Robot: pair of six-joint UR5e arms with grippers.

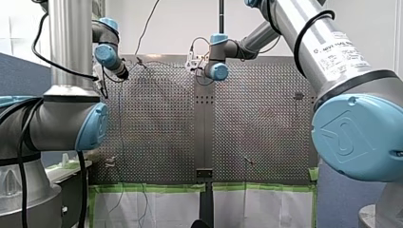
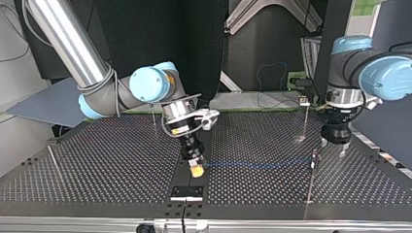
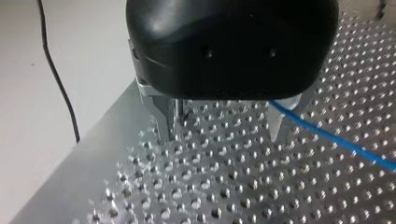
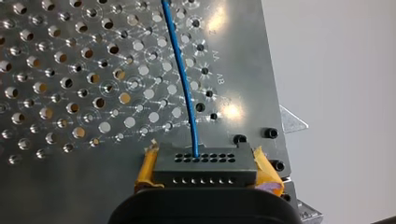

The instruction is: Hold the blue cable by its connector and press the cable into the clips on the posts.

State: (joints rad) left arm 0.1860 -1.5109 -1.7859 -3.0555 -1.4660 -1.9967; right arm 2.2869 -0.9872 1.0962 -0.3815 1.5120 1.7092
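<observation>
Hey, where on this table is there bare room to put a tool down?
Top view: bare perforated table between the left-edge post and my right arm's jaws, shut on the connector. Crowded at the right: blue cable, far post, near post, my left arm's open jaws.

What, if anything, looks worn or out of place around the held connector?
The yellow pads clamped on the connector look frayed and curled outward at their edges. The blue cable leaves the connector cleanly.

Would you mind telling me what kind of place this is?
Probably a robotics lab test bench: a perforated metal table, thin posts standing on it, and my right gripper holding a blue cable by its connector.
</observation>
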